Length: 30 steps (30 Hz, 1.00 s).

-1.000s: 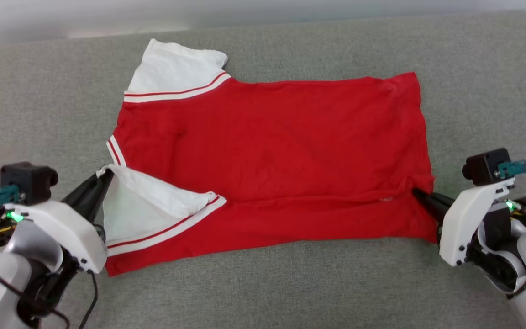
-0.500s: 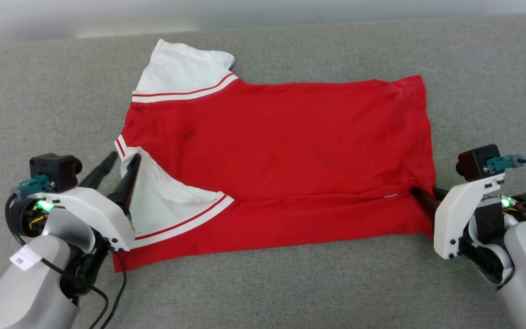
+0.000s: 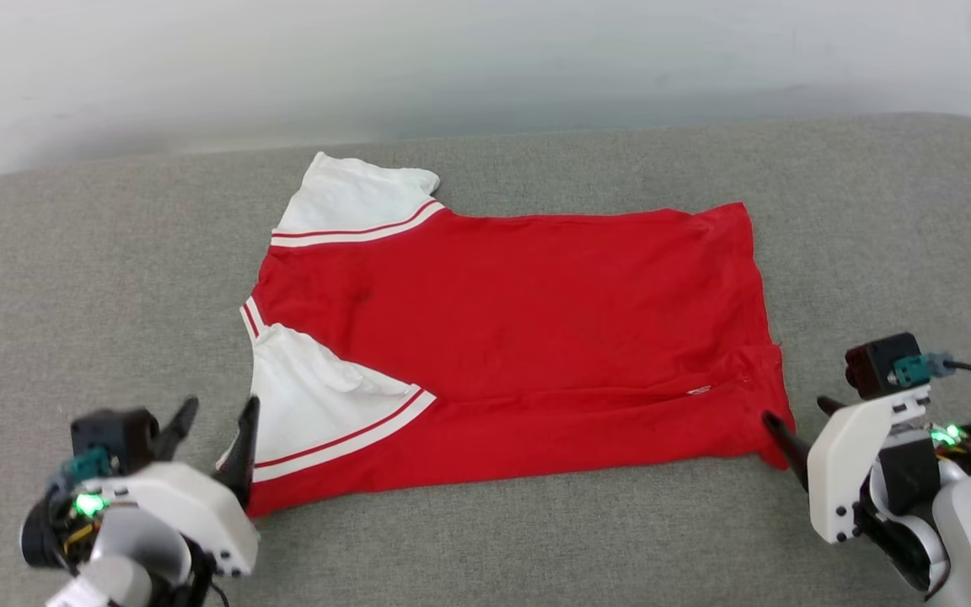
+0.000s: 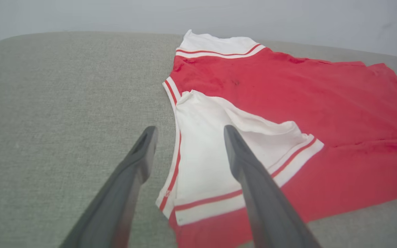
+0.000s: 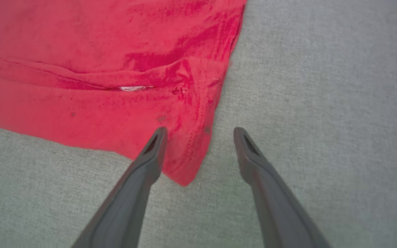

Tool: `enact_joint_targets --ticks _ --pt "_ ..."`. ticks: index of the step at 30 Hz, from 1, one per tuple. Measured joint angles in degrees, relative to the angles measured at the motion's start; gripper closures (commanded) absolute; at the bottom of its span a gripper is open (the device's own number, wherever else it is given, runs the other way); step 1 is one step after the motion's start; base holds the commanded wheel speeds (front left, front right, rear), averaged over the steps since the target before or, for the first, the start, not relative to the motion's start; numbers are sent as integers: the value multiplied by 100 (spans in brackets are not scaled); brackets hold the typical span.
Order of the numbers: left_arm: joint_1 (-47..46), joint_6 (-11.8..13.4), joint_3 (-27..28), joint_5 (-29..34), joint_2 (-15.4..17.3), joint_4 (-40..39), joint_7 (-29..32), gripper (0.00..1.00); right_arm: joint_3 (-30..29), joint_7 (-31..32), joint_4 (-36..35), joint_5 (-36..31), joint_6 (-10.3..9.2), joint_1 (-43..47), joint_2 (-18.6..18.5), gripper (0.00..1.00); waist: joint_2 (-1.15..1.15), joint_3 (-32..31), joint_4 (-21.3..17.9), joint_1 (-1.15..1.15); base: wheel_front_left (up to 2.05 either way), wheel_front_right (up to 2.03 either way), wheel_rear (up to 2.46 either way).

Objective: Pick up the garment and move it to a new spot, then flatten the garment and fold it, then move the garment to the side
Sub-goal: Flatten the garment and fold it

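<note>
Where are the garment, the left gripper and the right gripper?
garment (image 3: 519, 320), head view, middle of the red body.
left gripper (image 3: 221, 405), head view, midway between its spread fingertips.
right gripper (image 3: 794, 410), head view, midway between its spread fingertips.

The head camera looks forward and down from the near side over the whole red jersey T-shirt with white sleeves (image 3: 519, 303) on the grey woven-fabric cushion (image 3: 536, 548). The left wrist camera, low at the near left, faces far-right over the near sleeve (image 4: 202, 144); the right wrist camera, closer, looks steeply down at the near right hem corner (image 5: 183, 165), both also in the head view
</note>
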Motion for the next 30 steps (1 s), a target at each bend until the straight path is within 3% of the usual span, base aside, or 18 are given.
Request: enact_joint_targets --ticks 4,9,17,22,27,28,30 --pt "539 335 -70 -64 81 -554 304 0 -453 446 -347 -350 0 380 250 0 0 -42 12 0 0 0 0" --pt "880 583 -201 -51 229 -1055 672 0 -896 808 -991 -536 0 760 664 0 0 3 21 0 0 0 0" --pt "875 905 -292 105 385 -983 1092 0 -1134 1010 -1713 -717 0 1006 956 0 0 234 -52 0 0 0 0" --pt "744 978 -324 144 388 -744 1204 0 -1149 1046 -1954 -727 0 1027 993 0 0 408 -125 0 0 0 0" --pt "631 822 -408 99 413 -493 1348 0 -1136 1047 -2090 -723 0 1023 989 0 0 592 -185 0 0 0 0" --pt "604 757 -428 49 416 -467 1406 24 -1133 1047 -2096 -723 0 1020 981 0 0 626 -195 0 0 0 0" --pt "548 657 -466 -10 414 -444 1501 100 -1136 1044 -2105 -724 0 1019 959 0 0 674 -210 -1 0 0 0"
